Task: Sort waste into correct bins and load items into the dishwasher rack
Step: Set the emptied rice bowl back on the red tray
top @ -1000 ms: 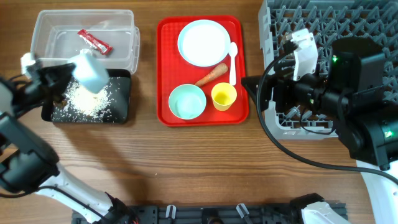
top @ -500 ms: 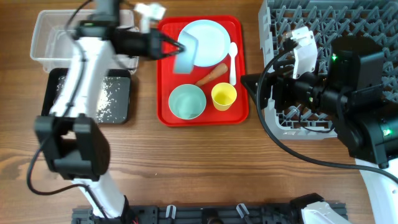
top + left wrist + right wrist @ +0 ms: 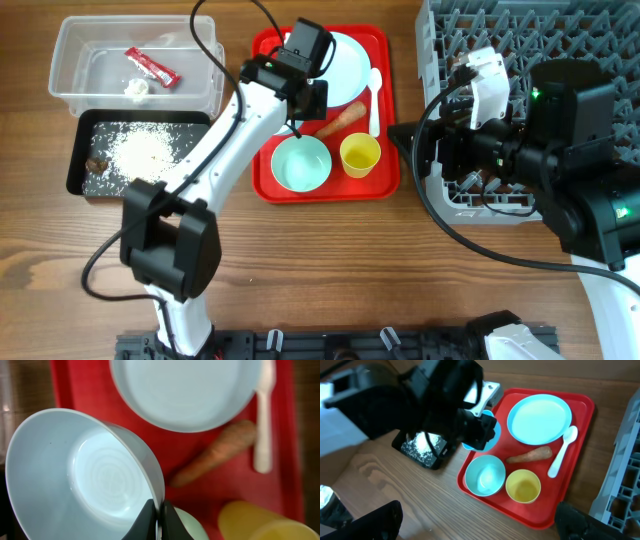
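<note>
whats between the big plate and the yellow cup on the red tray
The orange carrot lies between the pale-blue plate and the yellow cup, clearest in the overhead view.

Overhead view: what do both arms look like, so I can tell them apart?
Left arm: slim white links, black joints, thin black cable alongside. Right arm: bulky black housings, a white cover, green indicator lights, thick black cable loops.

Two bowls (image 3: pixel 300 163) (image 3: pixel 85 475) — one plate (image 3: pixel 345 70), cup (image 3: pixel 360 153), spoon (image 3: pixel 376 95), carrot (image 3: pixel 345 118)
</note>
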`<state>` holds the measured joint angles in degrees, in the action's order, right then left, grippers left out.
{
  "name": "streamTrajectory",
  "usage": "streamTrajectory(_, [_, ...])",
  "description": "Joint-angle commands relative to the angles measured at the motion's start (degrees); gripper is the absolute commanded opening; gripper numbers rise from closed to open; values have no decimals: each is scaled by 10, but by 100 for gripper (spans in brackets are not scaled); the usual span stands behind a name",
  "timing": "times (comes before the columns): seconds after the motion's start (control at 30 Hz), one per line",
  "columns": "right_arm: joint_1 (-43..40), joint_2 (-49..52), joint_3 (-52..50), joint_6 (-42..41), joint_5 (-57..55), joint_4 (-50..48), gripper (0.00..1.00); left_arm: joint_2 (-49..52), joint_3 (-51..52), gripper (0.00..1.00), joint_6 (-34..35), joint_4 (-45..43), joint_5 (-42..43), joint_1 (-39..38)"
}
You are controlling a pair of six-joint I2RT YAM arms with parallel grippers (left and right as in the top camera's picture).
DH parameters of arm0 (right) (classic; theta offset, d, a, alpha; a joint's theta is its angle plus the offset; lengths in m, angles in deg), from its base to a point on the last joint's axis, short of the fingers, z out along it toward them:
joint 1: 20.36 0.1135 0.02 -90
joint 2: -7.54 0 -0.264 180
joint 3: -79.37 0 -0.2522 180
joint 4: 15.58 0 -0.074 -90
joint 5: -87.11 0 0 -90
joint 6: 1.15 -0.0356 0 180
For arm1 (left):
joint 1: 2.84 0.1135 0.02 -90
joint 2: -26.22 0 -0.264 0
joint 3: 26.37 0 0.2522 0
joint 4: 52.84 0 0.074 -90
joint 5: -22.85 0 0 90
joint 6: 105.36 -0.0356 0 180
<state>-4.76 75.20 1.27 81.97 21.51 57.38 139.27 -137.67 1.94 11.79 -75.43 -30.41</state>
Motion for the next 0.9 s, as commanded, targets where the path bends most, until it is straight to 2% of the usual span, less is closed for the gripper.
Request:
streamTrajectory(0.0, [3, 4, 11, -7, 0, 4, 99, 38, 10, 4, 31, -10, -69, 3])
streamTrajectory(0.2, [3, 4, 11, -7, 1, 5, 99, 58, 10, 4, 31, -12, -13, 2])
streamTrajectory(0.43, [3, 4, 11, -7, 0, 9, 99, 60, 10, 5, 30, -9, -9, -7])
streamTrajectory(0.5, [3, 4, 11, -6, 0, 14, 99, 61, 10, 11, 31, -4, -9, -7])
streamTrajectory(0.63, [3, 4, 11, -7, 4, 16, 100, 61, 10, 39, 31, -2, -9, -7])
streamTrajectory(0.7, [3, 4, 11, -8, 17, 10, 100, 61, 10, 48, 31, -2, 0, -7])
streamTrajectory(0.77, [3, 4, 11, -9, 18, 4, 100, 61, 9, 54, 31, -5, 23, -7])
streamTrajectory(0.87, [3, 4, 11, -24, 18, -13, 100, 55, -5, 57, 31, -1, 53, -6])
